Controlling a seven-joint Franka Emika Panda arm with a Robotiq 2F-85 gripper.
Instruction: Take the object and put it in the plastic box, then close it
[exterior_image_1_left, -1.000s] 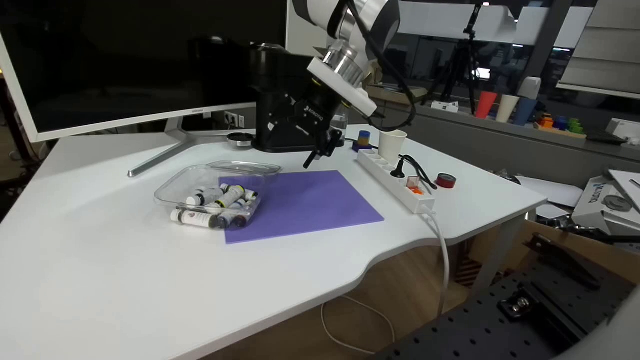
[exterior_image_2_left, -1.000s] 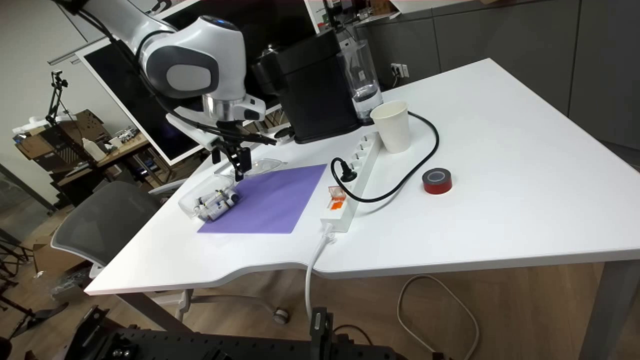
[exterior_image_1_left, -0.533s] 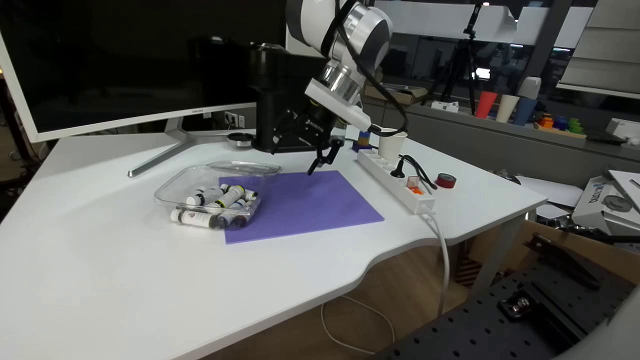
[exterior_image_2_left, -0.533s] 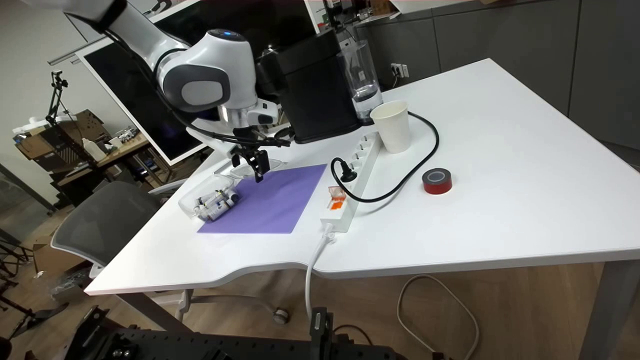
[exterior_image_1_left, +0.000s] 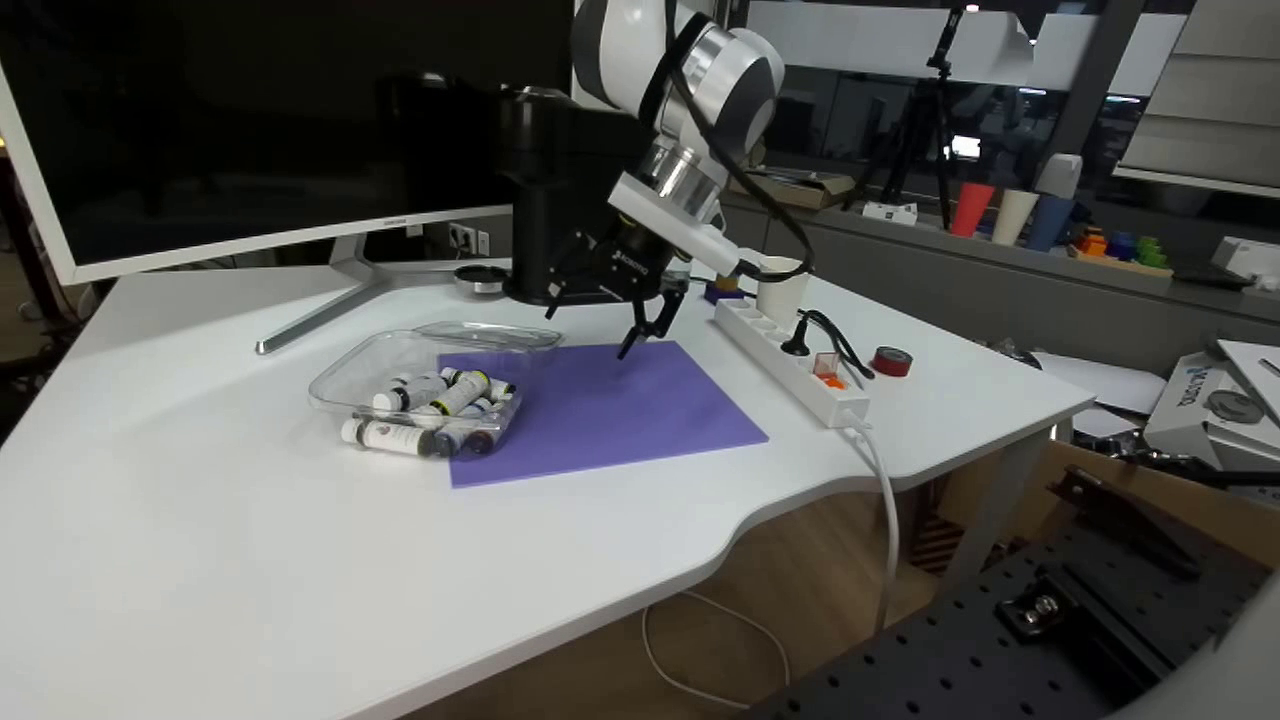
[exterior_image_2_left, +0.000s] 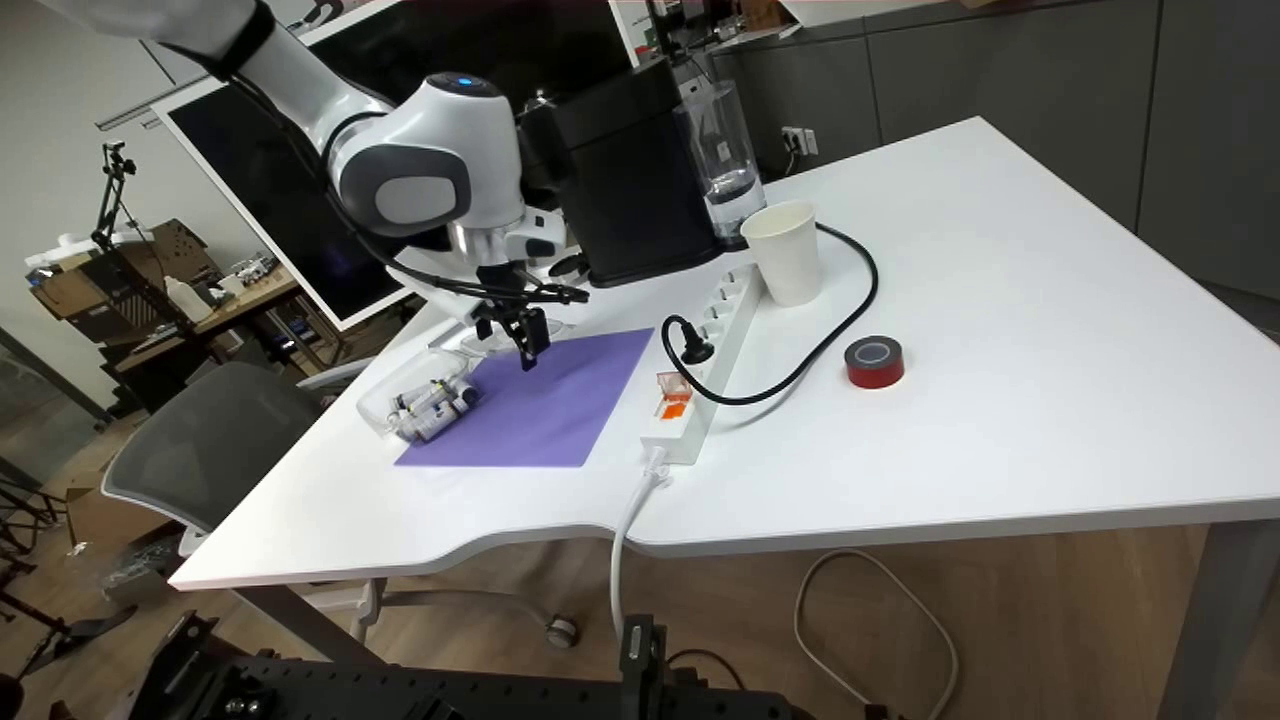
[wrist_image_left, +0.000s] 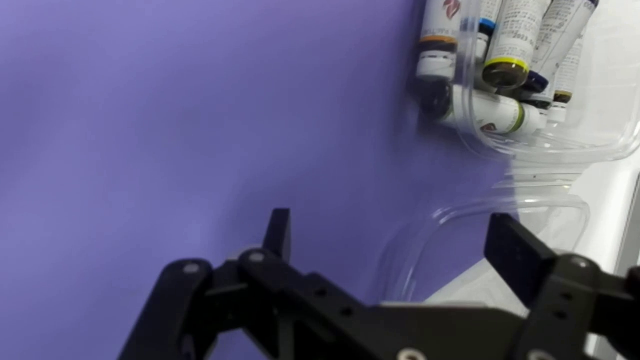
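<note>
The plastic box (exterior_image_1_left: 335, 385) is a clear, low container standing partly on the purple mat; it shows in an exterior view (exterior_image_2_left: 378, 400) and the wrist view (wrist_image_left: 565, 155). Several small white-and-dark bottles (exterior_image_1_left: 460, 393) lie inside it. Its clear lid (exterior_image_1_left: 490, 335) lies folded back, open, and shows in the wrist view (wrist_image_left: 450, 212). My gripper (exterior_image_1_left: 588, 333) is open and empty above the mat beside the lid, also seen in an exterior view (exterior_image_2_left: 508, 345). In the wrist view the fingers (wrist_image_left: 390, 215) are wide apart, with the lid seen below. The object cannot be made out on its own.
A purple mat (exterior_image_1_left: 640, 420) lies under the gripper. A white power strip (exterior_image_1_left: 790, 365) with a black cable, a white cup (exterior_image_2_left: 785, 250) and red tape (exterior_image_2_left: 874, 362) lie beyond it. A tall black machine (exterior_image_2_left: 620, 170) and a monitor (exterior_image_1_left: 250, 120) stand behind.
My gripper has moved away from the box, lower and further over the mat. It stays open. The box, bottles and lid have not moved.
</note>
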